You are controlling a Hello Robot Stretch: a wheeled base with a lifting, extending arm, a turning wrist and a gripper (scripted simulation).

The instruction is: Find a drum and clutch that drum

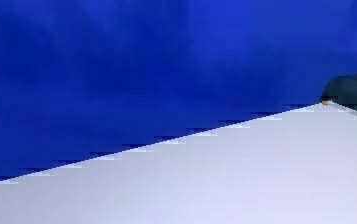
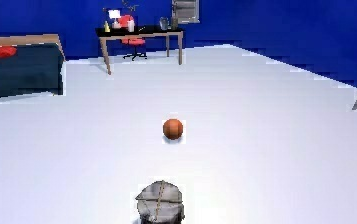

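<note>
1. Task's thing: nothing here is certainly a drum. The grey squat object (image 2: 160,203) at the bottom centre of the arm side view is the robot's own arm end. It is rounded, with pale crossing lines on top.
2. Tool: its state cannot be told from these pictures.
3. Handling, as a judgement: for a drum, expect a hollow, fairly light body with a stiff shell and a thin, easily marked skin. Take hold across the shell or rim, not on the skin. The curved side may slip, so the grip should be centred.
4. Other things: an orange ball (image 2: 173,128) lies mid-frame, well apart from the arm end. A tabletop (image 2: 156,33) stands at upper centre with small clutter on it and a red chair (image 2: 134,44) beneath. A bed (image 2: 26,62) is at upper left. In the forward view there is a blue wall (image 1: 136,70) and a dark shape (image 1: 351,92) at the right edge, which I cannot identify.
5. Writing, labels, brands: none legible.
</note>
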